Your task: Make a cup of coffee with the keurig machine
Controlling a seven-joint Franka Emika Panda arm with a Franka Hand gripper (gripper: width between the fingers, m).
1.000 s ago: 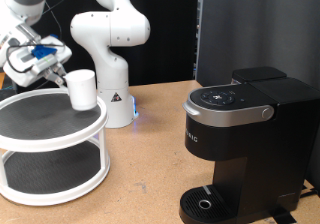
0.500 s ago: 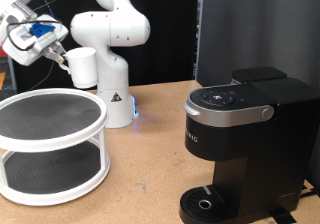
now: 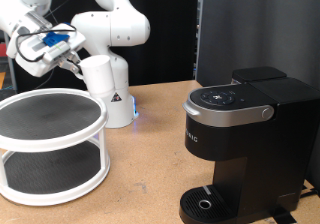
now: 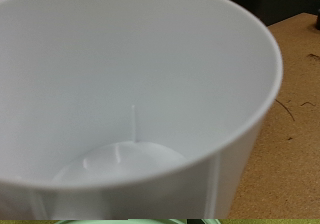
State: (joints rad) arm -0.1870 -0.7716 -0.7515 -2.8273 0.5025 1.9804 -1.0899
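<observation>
White and plain, the small cup [image 3: 97, 72] hangs in the air at the exterior view's upper left, gripped by the robot's gripper [image 3: 72, 56], whose fingers are closed on its handle. In the wrist view the cup's empty white interior [image 4: 130, 104] fills nearly the whole picture. Below stands a round two-tier white shelf with dark mats [image 3: 50, 144], and behind it a second white robot arm base [image 3: 112, 44]. The large black keurig machine [image 3: 240, 144] sits well apart at the right on the brown wooden table [image 3: 140, 184], lid shut. Since a second ago the cup has lifted off the shelf's top tier and shifted right.
</observation>
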